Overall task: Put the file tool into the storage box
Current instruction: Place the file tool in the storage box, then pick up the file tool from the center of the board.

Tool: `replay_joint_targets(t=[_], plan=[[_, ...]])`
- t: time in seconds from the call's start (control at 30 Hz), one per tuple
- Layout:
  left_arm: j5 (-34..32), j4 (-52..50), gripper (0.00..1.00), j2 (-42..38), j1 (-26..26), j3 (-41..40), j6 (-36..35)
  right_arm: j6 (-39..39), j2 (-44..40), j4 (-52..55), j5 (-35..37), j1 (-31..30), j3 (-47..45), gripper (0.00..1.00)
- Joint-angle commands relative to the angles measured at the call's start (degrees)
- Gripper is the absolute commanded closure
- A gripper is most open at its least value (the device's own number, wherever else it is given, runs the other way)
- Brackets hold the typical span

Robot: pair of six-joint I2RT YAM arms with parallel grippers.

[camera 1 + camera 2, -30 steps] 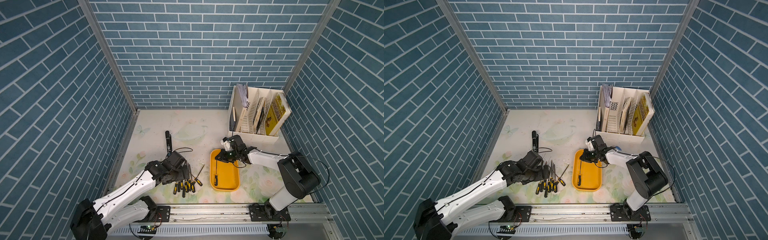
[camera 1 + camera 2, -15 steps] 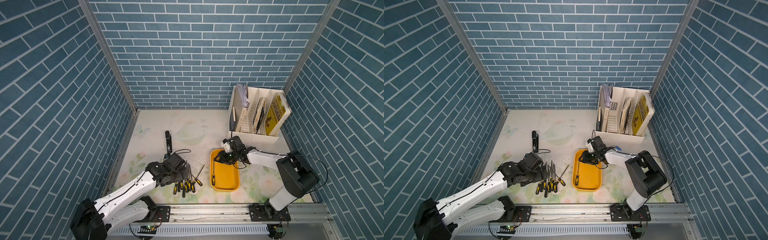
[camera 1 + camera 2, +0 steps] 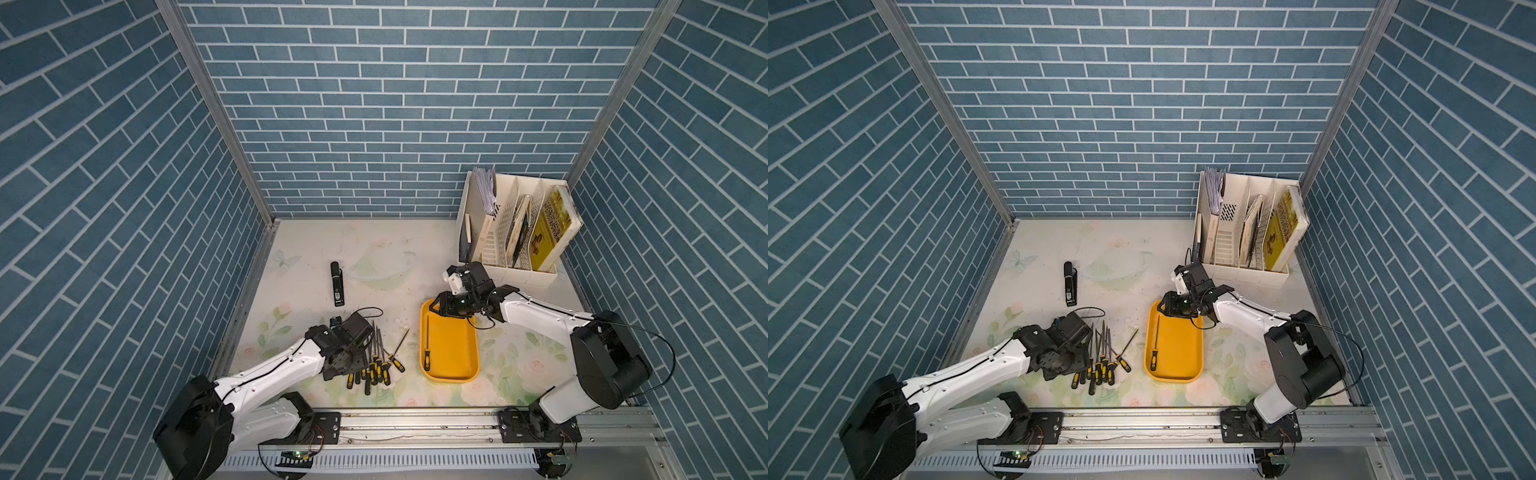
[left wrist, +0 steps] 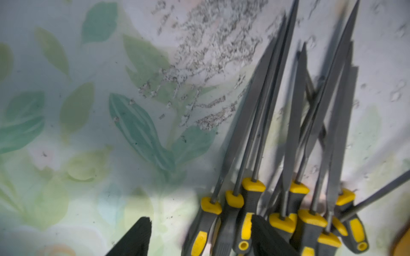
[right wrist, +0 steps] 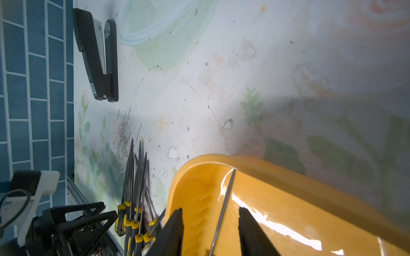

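**A:** Where is the file now?

**B:** The file [image 3: 426, 345] lies flat in the storage box [image 3: 457, 357], along the side nearer the pile. Its black-and-yellow handle points toward the rail and its thin grey shaft points away.

**A:** What has just changed?

**B:** The right tool [image 5: 210, 209] was pinched shut a second ago. Now it stands half parted astride the shaft's tip, gripping nothing. I judge this file delivered.

**A:** And the other arm?

**B:** The left tool [image 4: 200, 218] is narrower than it was. Its fingers sit either side of handles in the pile of files [image 3: 374, 365] on the counter [image 3: 316, 249], not yet clamped. The next pick seems to be starting.
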State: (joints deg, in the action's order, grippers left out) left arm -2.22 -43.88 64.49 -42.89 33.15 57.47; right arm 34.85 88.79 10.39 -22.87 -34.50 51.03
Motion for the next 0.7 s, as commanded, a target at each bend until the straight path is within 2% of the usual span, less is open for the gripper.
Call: replay_joint_targets(t=[0.0, 0.1, 0.37, 0.67], plan=[[0.1, 1.6, 0.32, 0.5, 0.2, -0.7, -0.2, -2.0, -1.3, 1.5, 0.6, -0.4, 0.6, 0.57], [-0.3, 1.0, 0.38, 0.8, 0.2, -0.9, -0.4, -2.0, -1.4, 1.3, 0.7, -0.5, 0.3, 0.58], [-0.3, -1.9, 0.42, -4.1, -0.2, -2.1, 2.1, -1.9, -1.9, 0.8, 0.8, -0.8, -0.3, 0.59], [0.4, -2.2, 0.50, -3.2, -0.7, -3.7, 2.0, -1.8, -1.5, 0.6, 0.7, -1.4, 0.0, 0.59]])
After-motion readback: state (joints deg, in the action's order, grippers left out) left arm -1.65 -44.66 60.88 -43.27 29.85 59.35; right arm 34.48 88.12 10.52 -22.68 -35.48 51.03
